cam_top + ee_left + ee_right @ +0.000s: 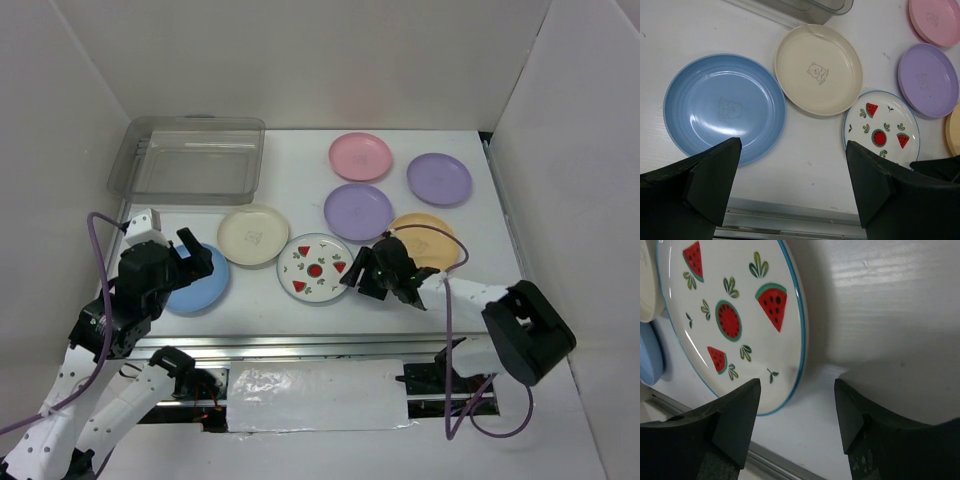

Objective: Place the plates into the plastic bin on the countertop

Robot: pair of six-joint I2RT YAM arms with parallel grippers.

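Observation:
Seven plates lie on the white countertop point(290, 310): pink point(360, 156), two purple ones point(439, 178) point(358, 211), orange-yellow point(428, 236), cream point(253, 234), light blue point(200, 284) and watermelon-print point(313, 267). The clear plastic bin point(190, 158) stands empty at the back left. My left gripper point(190, 262) is open above the light blue plate's point(722, 107) near edge. My right gripper point(362, 272) is open, low at the right rim of the watermelon plate point(735, 315), with one finger point(735, 415) over its edge.
White walls close in the left, back and right. A metal rail point(300, 345) runs along the front edge. The purple cable point(455, 330) of the right arm loops over the orange-yellow plate.

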